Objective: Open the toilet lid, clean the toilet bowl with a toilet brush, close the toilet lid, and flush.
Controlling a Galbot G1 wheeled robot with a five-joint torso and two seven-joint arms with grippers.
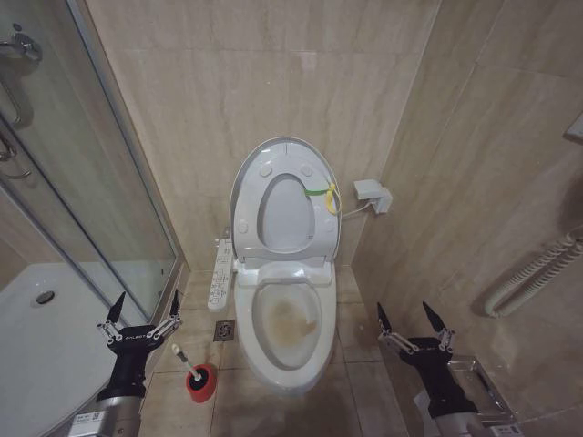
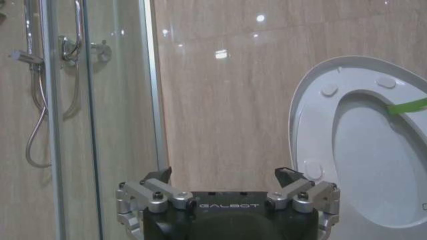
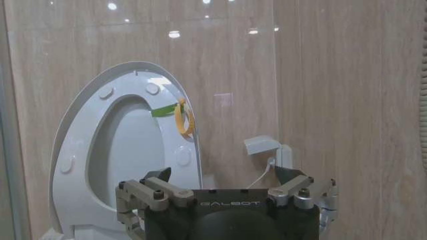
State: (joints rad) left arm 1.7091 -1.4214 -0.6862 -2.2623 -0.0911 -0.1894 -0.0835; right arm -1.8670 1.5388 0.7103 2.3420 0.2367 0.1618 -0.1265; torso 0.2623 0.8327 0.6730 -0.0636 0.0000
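Head view: the glossy toilet lid (image 1: 242,196) stands raised against the tiled wall, the stained ceramic toilet bowl (image 1: 288,330) below. The toilet brush (image 1: 188,362) sits in a red holder (image 1: 202,383) — bristles hidden. The left hand (image 1: 144,309) and right hand (image 1: 406,319) hover low, fingers spread.

Left wrist view: the lid (image 2: 313,130) is cut off at the frame edge.

Right wrist view: the lid's (image 3: 80,145) yellow-green strap (image 3: 175,113) shows — a loop.

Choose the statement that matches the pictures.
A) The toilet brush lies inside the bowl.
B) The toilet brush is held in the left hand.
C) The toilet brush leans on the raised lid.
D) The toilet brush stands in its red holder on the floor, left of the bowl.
D: the toilet brush stands in the red holder beside the toilet bowl, near the open, empty left hand.
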